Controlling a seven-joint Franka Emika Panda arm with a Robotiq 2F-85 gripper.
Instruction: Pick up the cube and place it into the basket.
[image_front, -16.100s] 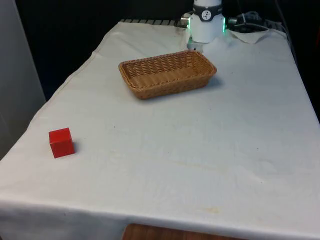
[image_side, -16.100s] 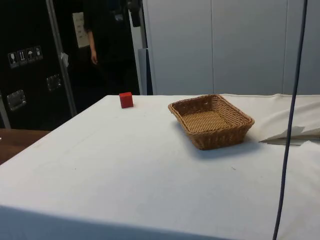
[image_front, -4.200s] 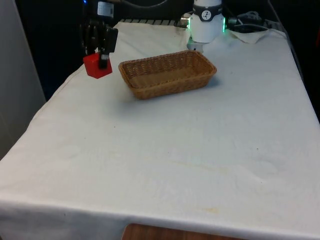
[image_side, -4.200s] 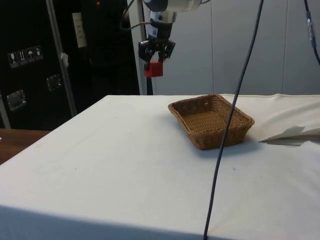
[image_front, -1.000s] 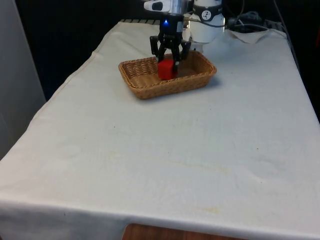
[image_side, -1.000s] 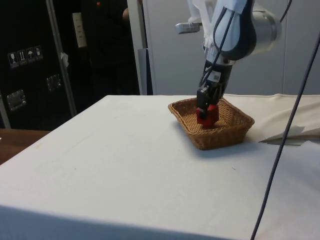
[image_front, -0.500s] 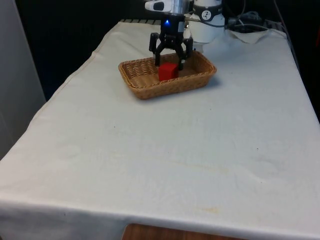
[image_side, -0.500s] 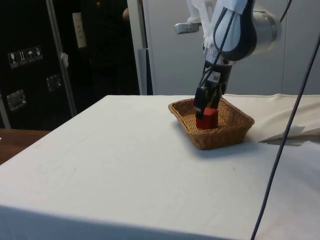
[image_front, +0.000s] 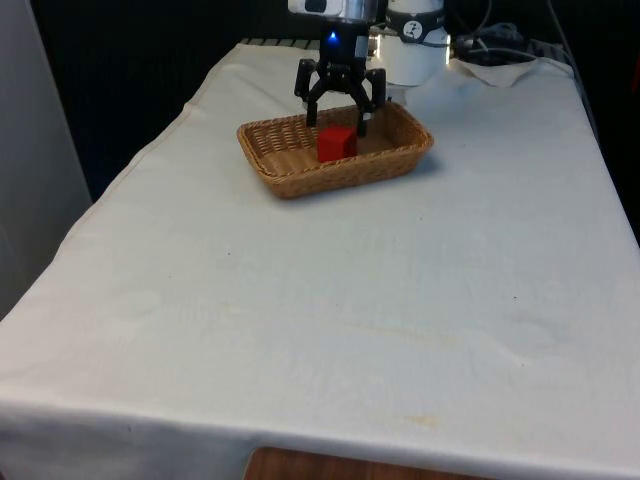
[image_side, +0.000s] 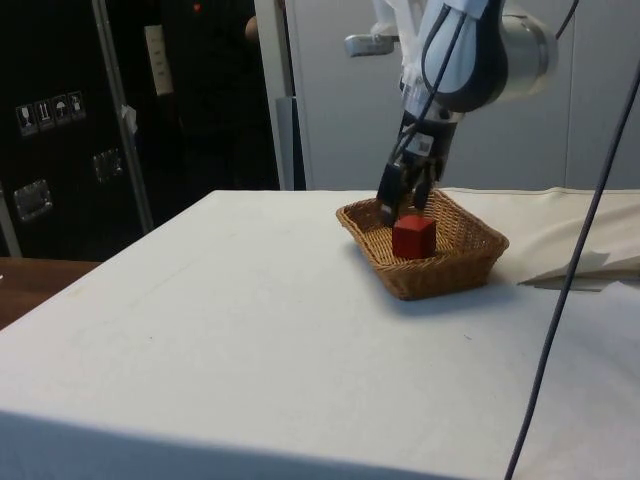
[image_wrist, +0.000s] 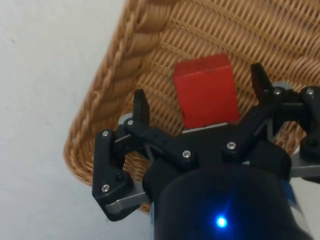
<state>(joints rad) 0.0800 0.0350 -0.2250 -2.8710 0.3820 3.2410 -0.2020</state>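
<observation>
One cube (image_front: 337, 142), one basket (image_front: 290, 178), one gripper (image_front: 338, 113) — that's the full count on this tabletop (image_front: 400, 290). The red cube sits inside the woven wicker basket, resting on its floor, upright, flat faces at an angle to the weave. It's a cube, so no long axis to speak of. In the wrist view one edge of the cube (image_wrist: 206, 90) runs at a clear slant to the basket's (image_wrist: 107, 90) long side wall. The basket is oblong, its long axis running across the front view from left to right and tilted a little.

The gripper hovers just above the cube with its fingers (image_wrist: 140, 107) spread wide, one on each side, touching nothing — the cube is loose. From the side view the gripper (image_side: 402, 200) hangs over the basket (image_side: 440, 275), just clear of the cube (image_side: 413, 237).

A white cloth covers the tabletop, lightly creased. Black curtains hang behind in the front view; dark cabinets (image_side: 60, 120) and pale wall panels (image_side: 340, 100) stand behind in the side view.
</observation>
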